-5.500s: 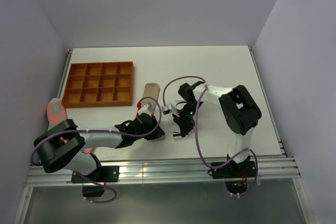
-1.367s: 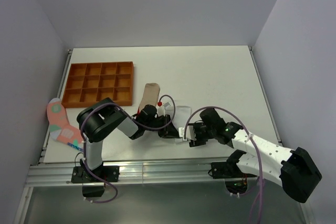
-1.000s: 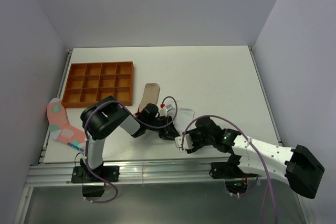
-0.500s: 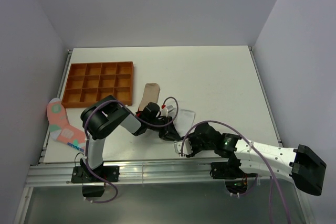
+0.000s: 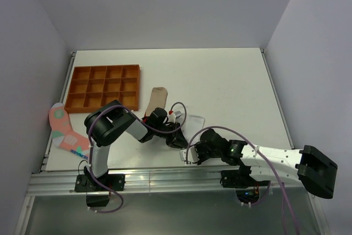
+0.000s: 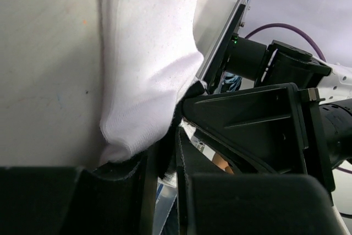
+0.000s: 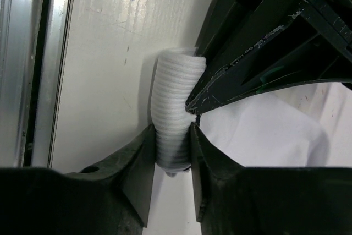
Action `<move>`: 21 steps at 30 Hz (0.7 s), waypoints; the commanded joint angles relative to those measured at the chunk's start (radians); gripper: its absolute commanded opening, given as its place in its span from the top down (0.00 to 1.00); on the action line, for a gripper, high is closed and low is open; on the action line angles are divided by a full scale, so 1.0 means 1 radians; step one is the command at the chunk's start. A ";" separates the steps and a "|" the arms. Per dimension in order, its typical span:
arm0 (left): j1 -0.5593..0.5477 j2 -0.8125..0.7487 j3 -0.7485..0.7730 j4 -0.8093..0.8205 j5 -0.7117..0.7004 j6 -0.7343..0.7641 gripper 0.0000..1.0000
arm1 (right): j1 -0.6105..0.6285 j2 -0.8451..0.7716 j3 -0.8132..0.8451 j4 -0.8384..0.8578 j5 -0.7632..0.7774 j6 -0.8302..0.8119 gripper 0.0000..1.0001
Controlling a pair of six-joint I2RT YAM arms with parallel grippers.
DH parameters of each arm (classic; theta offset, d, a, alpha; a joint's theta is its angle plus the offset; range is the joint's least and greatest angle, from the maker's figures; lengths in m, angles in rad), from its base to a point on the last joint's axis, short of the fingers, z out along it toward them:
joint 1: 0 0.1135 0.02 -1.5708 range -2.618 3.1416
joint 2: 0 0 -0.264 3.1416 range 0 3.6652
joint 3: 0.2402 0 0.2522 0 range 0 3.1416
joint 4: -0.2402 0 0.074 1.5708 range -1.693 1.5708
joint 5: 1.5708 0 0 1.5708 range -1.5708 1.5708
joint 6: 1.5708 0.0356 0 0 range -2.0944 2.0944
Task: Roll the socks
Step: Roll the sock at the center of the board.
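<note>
**Both pincers on white sock (image 5: 191, 120), near edge of table (image 5: 236, 81)**

The white sock lies between the two arms. The left pincer (image 6: 162, 163) is nearly together, clamped on one end of it, and the fabric runs away from there along the table. The right pincer (image 7: 171, 155) presses both sides of the ribbed cuff, which is bunched into a tight roll touching the left pincer's tip. The beige sock (image 5: 158, 98) lies flat just behind the left pincer. The red sock (image 5: 62, 129) is at the left edge, well apart. The tray (image 5: 102, 108) sits at the back left.
</note>
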 commanded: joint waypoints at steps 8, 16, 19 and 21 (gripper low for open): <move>-0.012 -0.073 -0.090 -0.276 -0.235 0.107 0.72 | -0.061 0.147 0.179 -0.179 -0.148 0.039 0.78; -0.012 -0.246 -0.071 -0.320 -0.453 0.138 0.55 | -0.176 0.324 0.326 -0.357 -0.260 0.024 0.81; -0.012 -0.303 -0.111 -0.290 -0.522 0.113 0.54 | -0.222 0.373 0.368 -0.405 -0.300 0.012 0.81; -0.011 -0.344 -0.149 -0.261 -0.545 0.090 0.55 | -0.254 0.417 0.406 -0.446 -0.313 0.002 0.81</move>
